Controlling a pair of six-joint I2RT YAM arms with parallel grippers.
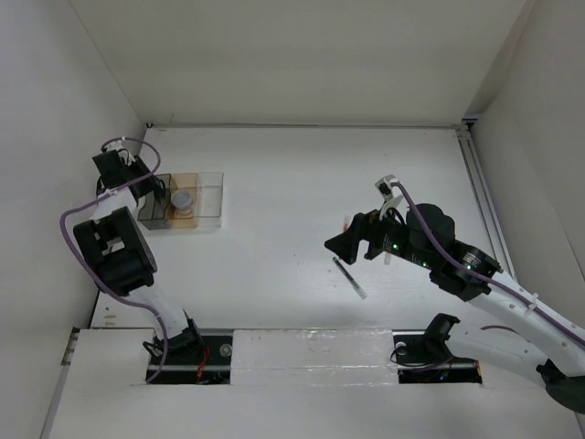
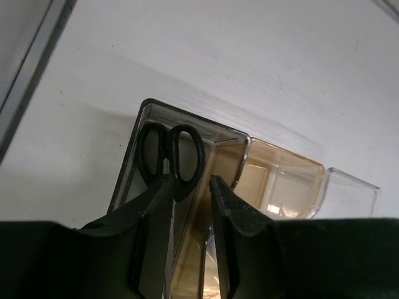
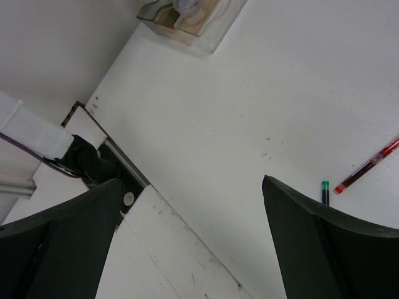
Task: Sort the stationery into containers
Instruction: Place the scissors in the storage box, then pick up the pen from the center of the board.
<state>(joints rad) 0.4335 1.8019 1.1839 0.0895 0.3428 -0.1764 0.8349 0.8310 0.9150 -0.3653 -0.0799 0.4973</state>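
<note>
The black-handled scissors (image 2: 171, 156) stand handles up inside the smoky dark cup (image 2: 134, 168), which sits against the clear tan tray (image 1: 208, 203). My left gripper (image 2: 190, 184) is right at the cup with its jaws slightly apart around the cup's wall, and the left finger overlaps the scissors' blades. The grey roll (image 1: 184, 199) lies in the tray. My right gripper (image 1: 340, 245) is wide open and empty above the table. The black pen (image 1: 348, 277) lies just in front of it. One red pen (image 3: 368, 168) lies beside the black pen's end (image 3: 325, 190).
White walls close in the table on the left, back and right. The raised white strip (image 3: 181, 249) of the near edge, with the left arm's base (image 1: 174, 343), lies under my right gripper's view. The cup and tray stand at the far left.
</note>
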